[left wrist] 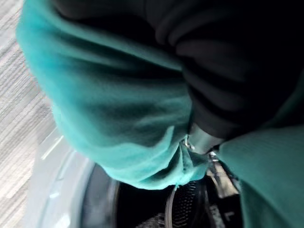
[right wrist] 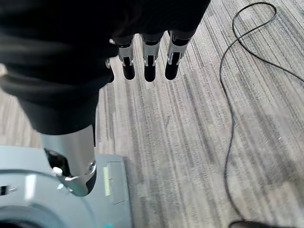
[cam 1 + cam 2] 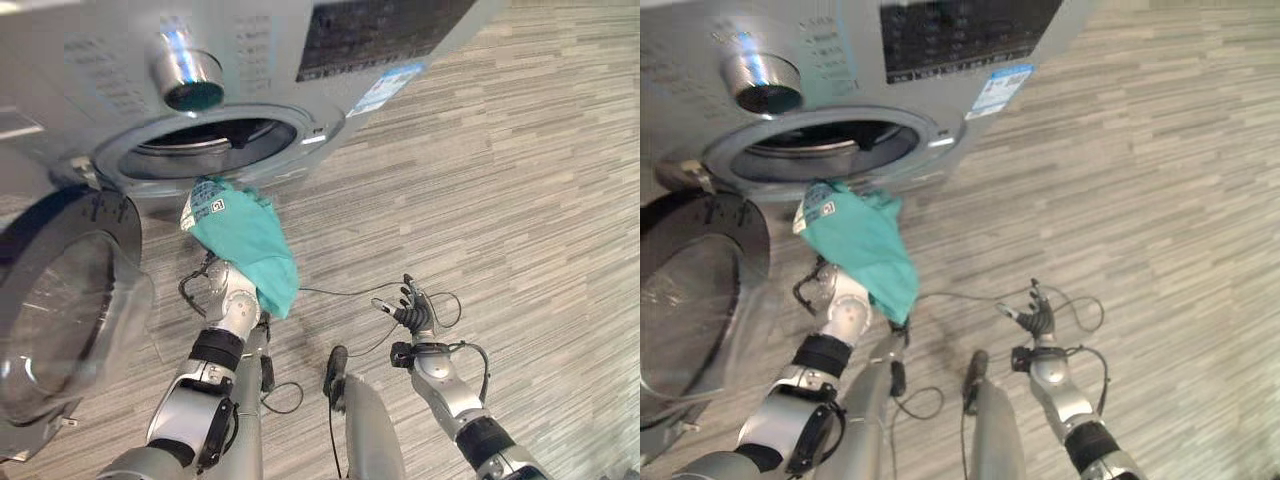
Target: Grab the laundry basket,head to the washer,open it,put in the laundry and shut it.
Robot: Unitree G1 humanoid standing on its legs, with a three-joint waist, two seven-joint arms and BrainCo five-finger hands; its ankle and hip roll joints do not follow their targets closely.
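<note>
Left eye view, teal garment point(image 3: 245, 245) hanging lengthwise from left hand point(image 3: 232, 290), upper end at washer point(image 3: 230, 140) opening

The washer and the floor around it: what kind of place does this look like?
Probably a laundry corner in a home or a test room. A front-loading washer stands on grey striped plank floor, its round door swung open, and the left hand holds a teal garment at the drum.

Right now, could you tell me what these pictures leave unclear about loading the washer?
- Left hand fingers: covered by the teal garment in the eye and left wrist views.
- Drum contents: too dark in the eye views.
- Washer door: cut off by the left edge.
</note>
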